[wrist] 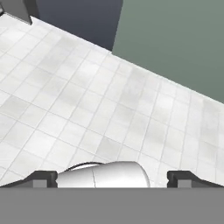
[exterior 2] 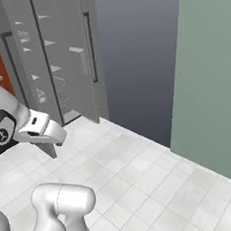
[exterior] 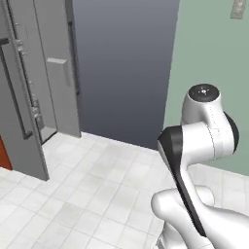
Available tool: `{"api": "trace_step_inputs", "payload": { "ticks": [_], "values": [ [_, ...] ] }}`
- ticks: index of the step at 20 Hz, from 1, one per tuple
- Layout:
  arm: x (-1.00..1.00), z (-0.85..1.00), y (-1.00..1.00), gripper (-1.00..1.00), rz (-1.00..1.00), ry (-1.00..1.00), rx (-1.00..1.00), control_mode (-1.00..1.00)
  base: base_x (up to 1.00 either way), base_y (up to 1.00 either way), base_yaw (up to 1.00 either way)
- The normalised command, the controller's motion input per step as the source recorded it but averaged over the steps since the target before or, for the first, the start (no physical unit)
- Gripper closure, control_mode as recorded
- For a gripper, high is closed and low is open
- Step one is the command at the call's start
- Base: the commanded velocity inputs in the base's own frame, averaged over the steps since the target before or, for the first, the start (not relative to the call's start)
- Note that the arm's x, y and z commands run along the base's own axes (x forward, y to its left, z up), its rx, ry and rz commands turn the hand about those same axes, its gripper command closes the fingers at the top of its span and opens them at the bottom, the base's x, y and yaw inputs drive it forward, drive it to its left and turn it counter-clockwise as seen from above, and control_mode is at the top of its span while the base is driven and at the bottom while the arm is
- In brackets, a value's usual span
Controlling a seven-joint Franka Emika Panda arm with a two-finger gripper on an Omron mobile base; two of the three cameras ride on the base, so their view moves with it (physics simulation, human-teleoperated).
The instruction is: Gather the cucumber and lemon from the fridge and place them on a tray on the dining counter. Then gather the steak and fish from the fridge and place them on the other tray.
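Transit seems to be the step in hand, judged from how the arm is folded close over the base with nothing carried. The gripper [wrist: 112, 177] is seen in the hand view with its two dark fingertips [wrist: 41, 177] standing wide apart at the bottom edge, and only a white rounded part of my own arm shows between them, with pale tiled floor [wrist: 87, 100] beyond; nothing is held. The fridge [exterior 2: 58, 58], a tall grey cabinet of flat, matt panels, is seen at the left of both base views, its doors [exterior: 22, 107] swung open so that the shelves inside can be reached; small white ledges are made out on the inner faces. Whether cucumber, lemon, steak or fish lie inside cannot be told from here. A smooth sage-green wall [exterior: 209, 48] and a dark recess [exterior: 121, 68] are set beside it.
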Motion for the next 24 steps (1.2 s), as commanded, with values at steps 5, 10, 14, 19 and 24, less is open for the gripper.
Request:
{"api": "trace_step_inputs", "payload": {
  "ticks": [5,10,14,19,24],
  "values": [
    [0.0,0.0,0.0,-1.0,0.0,0.0,0.0,1.0,0.98,-0.1,0.45],
    [0.0,0.0,0.0,-1.0,0.0,0.0,0.0,1.0,0.91,-0.18,0.46],
    [0.0,0.0,0.0,-1.0,0.0,0.0,0.0,1.0,0.82,-0.33,0.44],
    [0.0,0.0,0.0,-1.0,0.0,0.0,0.0,1.0,0.79,-0.4,0.41],
    [0.0,0.0,0.0,-1.0,0.0,0.0,0.0,1.0,0.8,-0.38,0.4]
  ]
}}
